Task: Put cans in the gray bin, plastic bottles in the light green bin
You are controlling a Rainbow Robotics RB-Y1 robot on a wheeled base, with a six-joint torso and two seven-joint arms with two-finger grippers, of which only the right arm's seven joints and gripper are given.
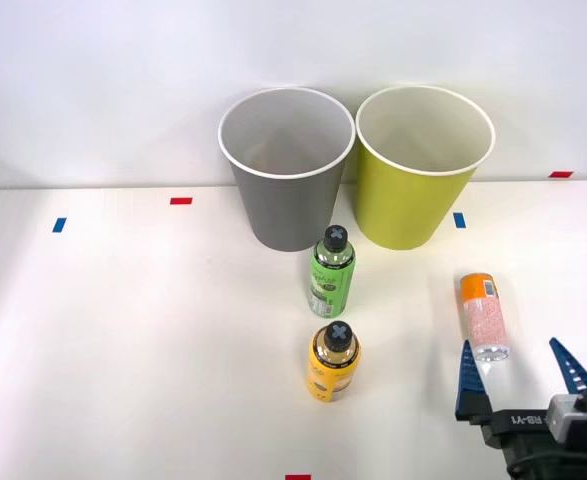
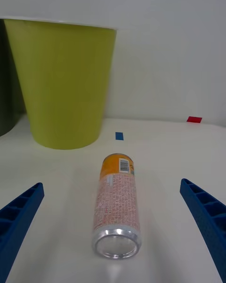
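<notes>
Orange-topped can (image 1: 484,315) lies untouched before the wide-open, empty right gripper (image 1: 520,378).

The gray bin (image 1: 287,170) and the light green bin (image 1: 423,168) are set upright side by side at the back of the tabletop (image 1: 133,340), rims nearly touching. The green-labelled bottle (image 1: 332,272) is stood just before them, the yellow bottle (image 1: 334,362) nearer still, both upright and black-capped. The orange-topped can (image 1: 484,315) is laid on its side to the right, silver end forward.
</notes>
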